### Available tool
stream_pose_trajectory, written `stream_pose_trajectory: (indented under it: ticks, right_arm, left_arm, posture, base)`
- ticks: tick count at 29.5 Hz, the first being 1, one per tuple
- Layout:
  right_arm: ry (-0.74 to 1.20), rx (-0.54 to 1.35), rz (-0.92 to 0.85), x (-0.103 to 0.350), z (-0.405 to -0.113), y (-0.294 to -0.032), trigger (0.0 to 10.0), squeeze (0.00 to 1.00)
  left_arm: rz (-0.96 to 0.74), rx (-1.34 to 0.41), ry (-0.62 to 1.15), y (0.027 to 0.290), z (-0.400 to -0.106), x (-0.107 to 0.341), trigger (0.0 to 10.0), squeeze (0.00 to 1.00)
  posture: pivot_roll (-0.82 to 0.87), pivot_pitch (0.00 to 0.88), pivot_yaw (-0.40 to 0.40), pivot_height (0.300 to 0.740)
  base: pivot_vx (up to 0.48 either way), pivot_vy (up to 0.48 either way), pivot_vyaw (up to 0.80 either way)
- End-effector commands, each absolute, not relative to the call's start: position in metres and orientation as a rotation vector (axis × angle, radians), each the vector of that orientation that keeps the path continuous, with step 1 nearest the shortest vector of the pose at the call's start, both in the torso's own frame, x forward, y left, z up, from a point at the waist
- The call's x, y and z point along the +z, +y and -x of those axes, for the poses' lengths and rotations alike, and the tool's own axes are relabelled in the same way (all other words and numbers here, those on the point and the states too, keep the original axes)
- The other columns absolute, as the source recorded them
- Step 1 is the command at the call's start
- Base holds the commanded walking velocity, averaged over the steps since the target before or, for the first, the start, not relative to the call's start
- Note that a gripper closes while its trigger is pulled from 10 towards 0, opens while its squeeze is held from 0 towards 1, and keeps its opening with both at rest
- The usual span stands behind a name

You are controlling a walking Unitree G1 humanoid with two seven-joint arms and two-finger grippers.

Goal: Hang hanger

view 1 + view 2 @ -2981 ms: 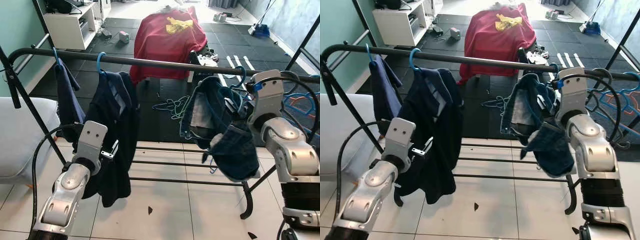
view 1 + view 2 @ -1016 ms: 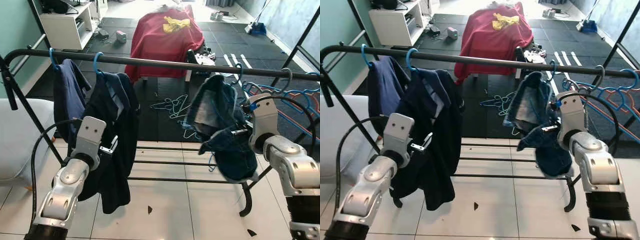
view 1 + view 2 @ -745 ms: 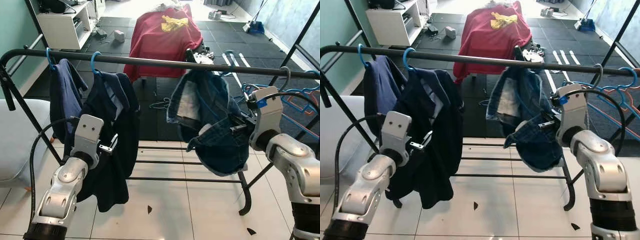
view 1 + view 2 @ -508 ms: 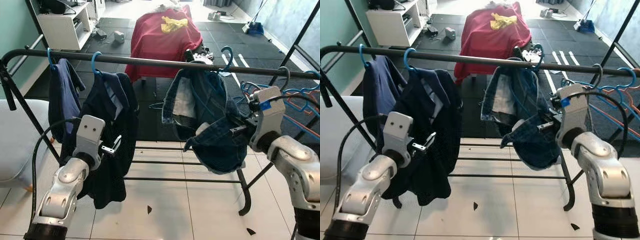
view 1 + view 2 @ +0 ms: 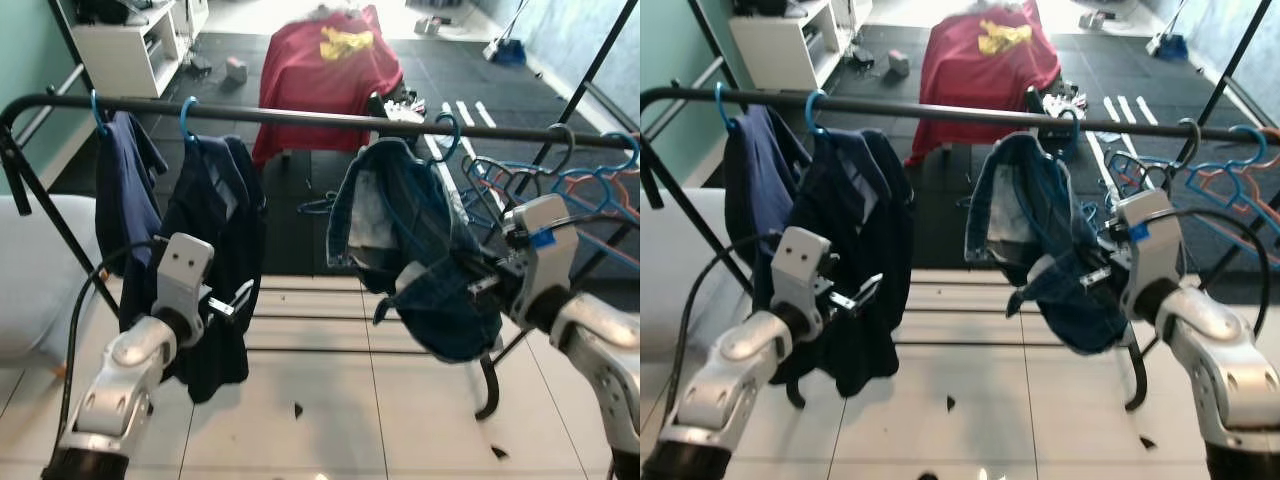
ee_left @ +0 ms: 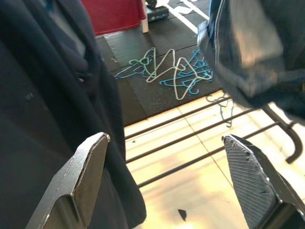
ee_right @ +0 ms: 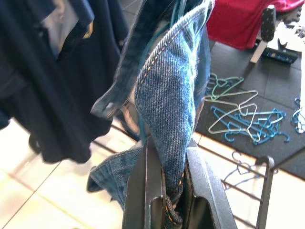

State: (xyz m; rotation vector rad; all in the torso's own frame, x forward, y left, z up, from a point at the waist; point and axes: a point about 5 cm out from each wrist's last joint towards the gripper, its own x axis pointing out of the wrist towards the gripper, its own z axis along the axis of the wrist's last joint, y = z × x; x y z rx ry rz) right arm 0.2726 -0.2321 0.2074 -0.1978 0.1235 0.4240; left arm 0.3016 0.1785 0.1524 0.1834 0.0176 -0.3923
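A blue denim garment (image 5: 400, 215) hangs on a blue hanger whose hook (image 5: 445, 125) sits over the black rail (image 5: 300, 117). My right gripper (image 7: 167, 148) is shut on a fold of that denim, below and right of the hook, and one of its black fingers (image 7: 145, 191) presses flat against the cloth. My left gripper (image 5: 235, 300) is open and holds nothing, close beside the dark jacket (image 5: 215, 230) on the rail's left part. In the left wrist view its fingers (image 6: 81, 181) stand wide apart.
A navy garment (image 5: 125, 190) hangs on a blue hanger at the rail's far left. Several bare hangers (image 5: 560, 165) crowd the right end. Loose hangers (image 6: 167, 71) lie on the dark mat behind the rack's lower bars (image 5: 310, 320). A red-draped object (image 5: 330, 60) stands farther back.
My right gripper carried the denim and its hanger leftward along the rail; the hook rose above the bar, then came down onto it. The left arm stayed beside the jacket.
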Motion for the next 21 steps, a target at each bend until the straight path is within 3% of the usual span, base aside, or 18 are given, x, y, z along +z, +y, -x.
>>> stream_pose_trajectory:
  ticks: [1, 14, 17, 19, 21]
  right_arm:
    - [0.078, 0.465, 0.227, 0.217, -0.268, -0.227, 0.0, 0.0]
    - [0.091, 0.605, 0.223, 0.221, -0.254, -0.224, 0.0, 0.0]
    - [0.112, 0.815, 0.194, 0.228, -0.236, -0.217, 0.0, 0.0]
    - [0.112, 0.815, 0.194, 0.228, -0.236, -0.217, 0.0, 0.0]
    - [0.175, 0.932, 0.196, 0.225, -0.224, -0.214, 0.0, 0.0]
  left_arm:
    - [-0.175, -0.413, 0.067, 0.181, -0.298, 0.143, 10.0, 0.0]
    - [-0.094, -0.548, 0.032, 0.175, -0.295, 0.159, 10.0, 0.0]
    - [0.013, -0.745, -0.096, 0.168, -0.287, 0.194, 10.0, 0.0]
    - [0.013, -0.745, -0.096, 0.168, -0.287, 0.194, 10.0, 0.0]
    - [0.086, -0.85, -0.22, 0.168, -0.281, 0.219, 10.0, 0.0]
  posture:
    - [-0.06, 0.108, -0.056, 0.74]
    - [-0.06, 0.112, -0.059, 0.74]
    - [-0.06, 0.108, -0.06, 0.74]
    - [-0.06, 0.108, -0.06, 0.74]
    - [-0.06, 0.104, -0.06, 0.74]
  base:
    - [-0.375, 0.0, 0.0]
    - [-0.372, 0.0, 0.0]
    - [0.0, 0.0, 0.0]
    - [0.0, 0.0, 0.0]
    - [0.0, 0.0, 0.0]
